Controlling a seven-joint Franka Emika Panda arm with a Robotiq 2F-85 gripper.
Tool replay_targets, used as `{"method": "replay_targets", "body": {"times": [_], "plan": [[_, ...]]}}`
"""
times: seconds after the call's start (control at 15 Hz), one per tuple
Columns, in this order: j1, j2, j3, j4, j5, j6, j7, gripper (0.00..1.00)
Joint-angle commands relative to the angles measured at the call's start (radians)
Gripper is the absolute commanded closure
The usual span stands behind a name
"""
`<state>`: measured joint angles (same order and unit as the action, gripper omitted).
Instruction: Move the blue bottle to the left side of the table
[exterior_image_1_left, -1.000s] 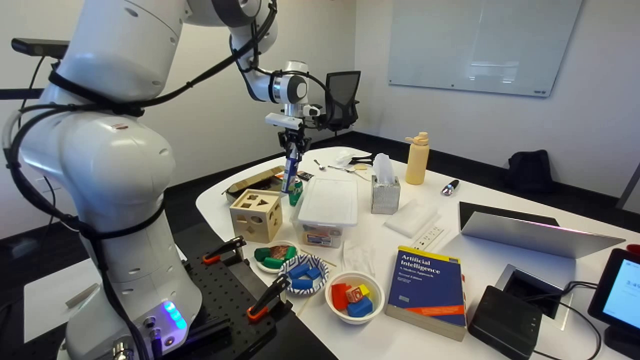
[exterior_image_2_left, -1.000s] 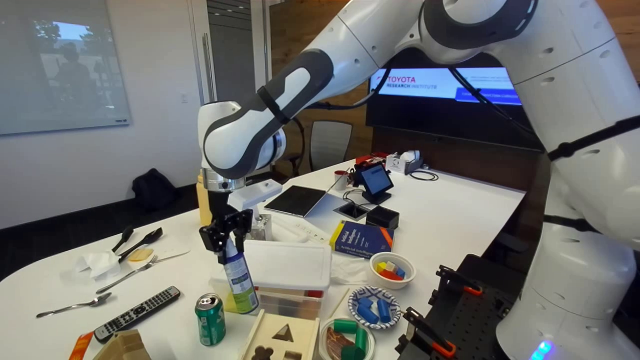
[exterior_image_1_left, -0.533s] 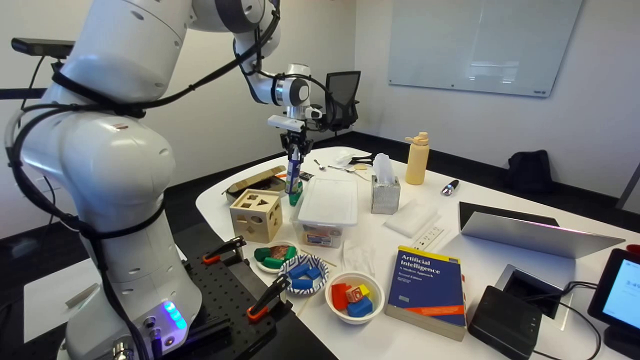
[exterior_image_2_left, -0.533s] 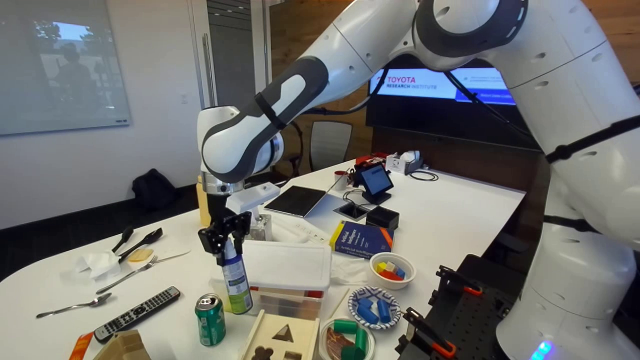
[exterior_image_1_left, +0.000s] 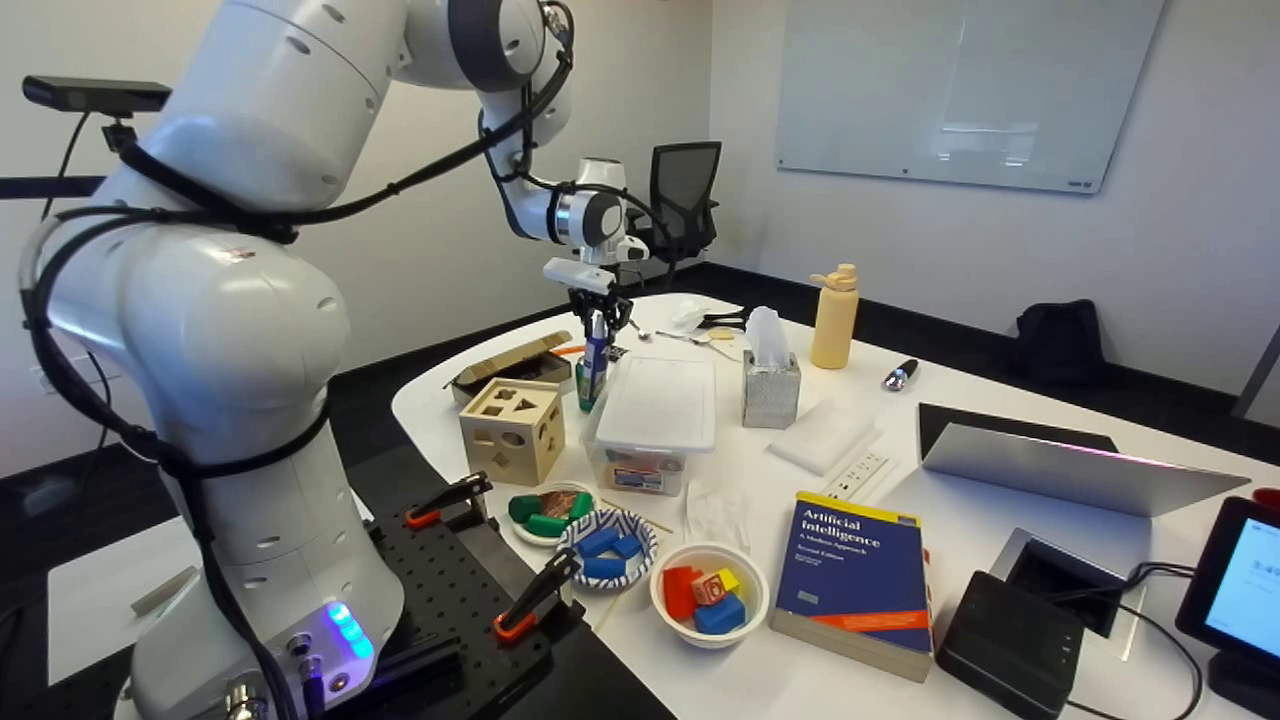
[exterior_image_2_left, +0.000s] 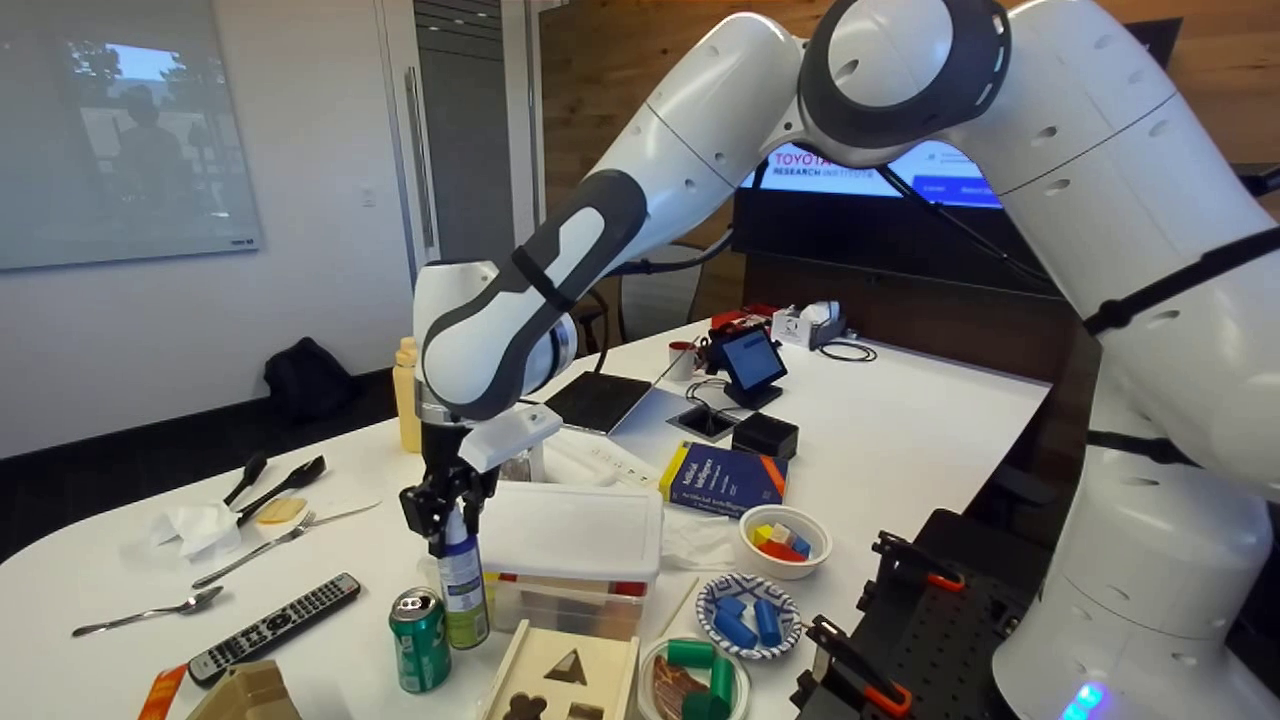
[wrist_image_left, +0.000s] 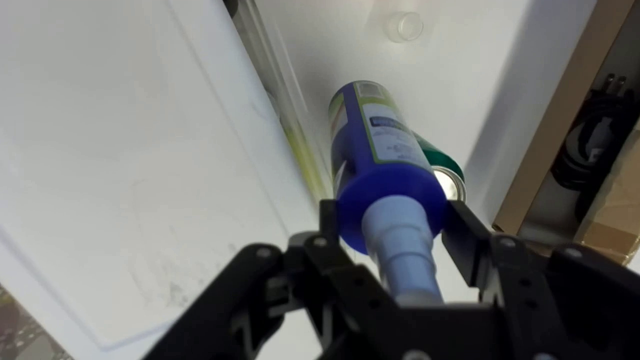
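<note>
The blue bottle (exterior_image_1_left: 596, 362) is slender, with a pale narrow top and a green-white label; it also shows in an exterior view (exterior_image_2_left: 463, 595) and in the wrist view (wrist_image_left: 375, 145). My gripper (wrist_image_left: 389, 220) is shut on it, with fingertips touching both sides of the blue shoulder. The gripper also shows in both exterior views (exterior_image_1_left: 602, 312) (exterior_image_2_left: 457, 535). The bottle stands nearly upright between the clear storage box and the green can. I cannot tell whether its base touches the white table (exterior_image_2_left: 900, 430). The can partly hides its lower side in an exterior view.
The green can (exterior_image_2_left: 420, 645) is close beside the bottle. The lidded storage box (exterior_image_1_left: 660, 400) stands on its other side. A wooden shape box (exterior_image_1_left: 515, 435), a cardboard box (wrist_image_left: 555, 125), a remote (exterior_image_2_left: 275, 625) and a tan bottle (exterior_image_1_left: 835, 320) are also around.
My gripper has moved down with the bottle still held. The bottle has gone from tilted to more upright and is now closer to the green can, which has not moved.
</note>
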<state>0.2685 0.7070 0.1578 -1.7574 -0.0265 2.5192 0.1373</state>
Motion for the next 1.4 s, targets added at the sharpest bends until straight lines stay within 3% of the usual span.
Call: {"method": "replay_targets", "body": {"times": [0.0, 0.27, 0.6, 0.67, 0.73, 0.93, 1.2, 1.33], "plan": [[-0.004, -0.009, -0.004, -0.066, 0.004, 0.11, -0.029, 0.7], [-0.003, 0.004, -0.011, -0.128, -0.001, 0.231, -0.04, 0.7], [0.004, 0.001, -0.025, -0.202, -0.01, 0.291, -0.05, 0.7], [0.004, -0.001, -0.026, -0.216, -0.01, 0.291, -0.052, 0.2], [-0.003, -0.009, -0.02, -0.225, -0.006, 0.285, -0.057, 0.19], [-0.039, -0.041, 0.015, -0.25, 0.018, 0.234, -0.079, 0.01], [-0.12, -0.136, 0.079, -0.292, 0.073, 0.104, -0.134, 0.0], [-0.206, -0.235, 0.133, -0.34, 0.14, -0.017, -0.222, 0.0]]}}
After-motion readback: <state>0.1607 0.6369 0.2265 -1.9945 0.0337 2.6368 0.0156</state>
